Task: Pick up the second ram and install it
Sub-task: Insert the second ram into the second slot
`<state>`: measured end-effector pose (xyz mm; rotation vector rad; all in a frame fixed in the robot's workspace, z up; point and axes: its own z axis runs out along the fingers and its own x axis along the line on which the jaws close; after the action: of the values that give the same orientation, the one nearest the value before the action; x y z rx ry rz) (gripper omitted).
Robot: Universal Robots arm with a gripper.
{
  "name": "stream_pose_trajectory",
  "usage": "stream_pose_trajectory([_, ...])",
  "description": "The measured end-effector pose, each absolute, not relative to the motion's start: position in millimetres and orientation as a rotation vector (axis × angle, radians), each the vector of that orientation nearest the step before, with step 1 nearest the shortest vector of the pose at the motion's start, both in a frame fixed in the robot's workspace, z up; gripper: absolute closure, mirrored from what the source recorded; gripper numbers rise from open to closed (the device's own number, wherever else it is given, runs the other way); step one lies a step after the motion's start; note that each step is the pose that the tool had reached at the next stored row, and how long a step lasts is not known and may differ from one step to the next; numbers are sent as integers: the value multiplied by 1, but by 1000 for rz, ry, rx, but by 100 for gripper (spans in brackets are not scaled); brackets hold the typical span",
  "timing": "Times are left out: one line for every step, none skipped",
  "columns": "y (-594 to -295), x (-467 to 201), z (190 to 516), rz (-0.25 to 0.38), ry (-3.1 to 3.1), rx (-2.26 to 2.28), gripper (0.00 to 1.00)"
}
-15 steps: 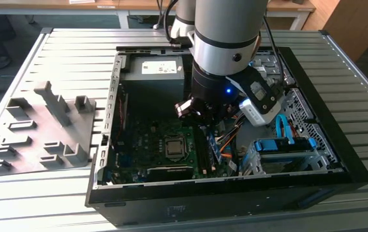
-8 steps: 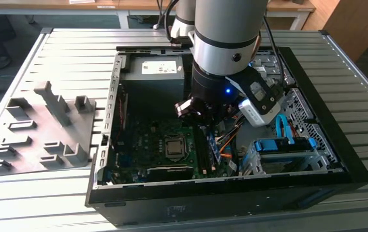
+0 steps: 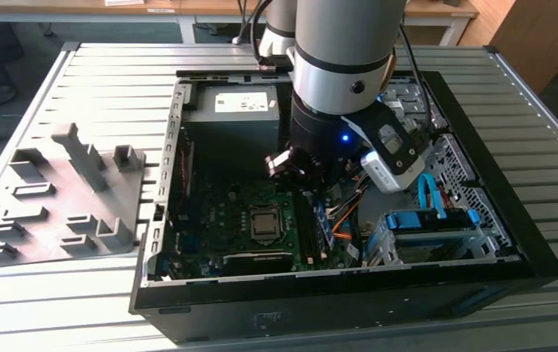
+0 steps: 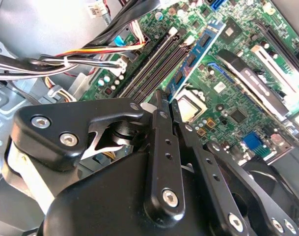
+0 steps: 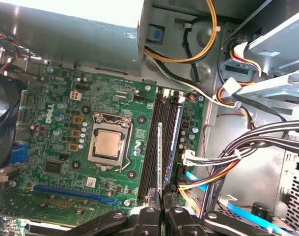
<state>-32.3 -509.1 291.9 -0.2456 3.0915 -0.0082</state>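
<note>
Black fingers (image 5: 148, 219) of my hand (image 5: 161, 212) sit nearest in both wrist views, pressed almost together with the second ram (image 5: 160, 162) pinched edge-on between them. In the second wrist view the hand (image 4: 164, 98) has the blue-green strip (image 4: 196, 54) by one end, and the strip runs away from the fingertips over the motherboard (image 4: 237, 113).

From the first wrist view I see the strip standing on its long edge above the black memory slots (image 5: 150, 147), in line with them; whether it is pressed down into a slot I cannot tell. Just beside the slots lies the silver processor (image 5: 109, 144) in its socket, on the green motherboard (image 5: 66, 123). On the other side of the slots, bundles of coloured cables (image 5: 247, 142) cross the case floor.

Further out, in the exterior view, my arm (image 3: 342, 66) reaches down into the open computer case (image 3: 337, 301), with the hand (image 3: 303, 170) low over the board. Bright blue drive brackets (image 3: 425, 220) sit toward the exterior view's right. Outside the case, on the slatted metal counter (image 3: 112, 66), a grey holder tray (image 3: 53, 205) lies at the exterior view's left.
</note>
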Motion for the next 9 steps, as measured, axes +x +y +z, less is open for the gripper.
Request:
stream_pose_trajectory([-509,-32,292,-8,3092,-242,86])
stream_pose_trajectory([-509,-32,292,-8,3092,-239,86])
stream_pose_trajectory([-509,-32,292,-8,3092,-236,86])
stream_pose_trajectory([-509,-32,292,-9,3093,-232,86])
stream_pose_trajectory([-509,-32,292,-9,3093,-229,86])
stream_pose_trajectory([-509,-32,292,-9,3093,-226,86])
stream_pose_trajectory([-509,-32,292,-9,3093,-223,86])
stream_pose_trajectory([-509,-32,292,-9,3094,-220,86])
stream_pose_trajectory([-509,-32,292,-9,3094,-217,86])
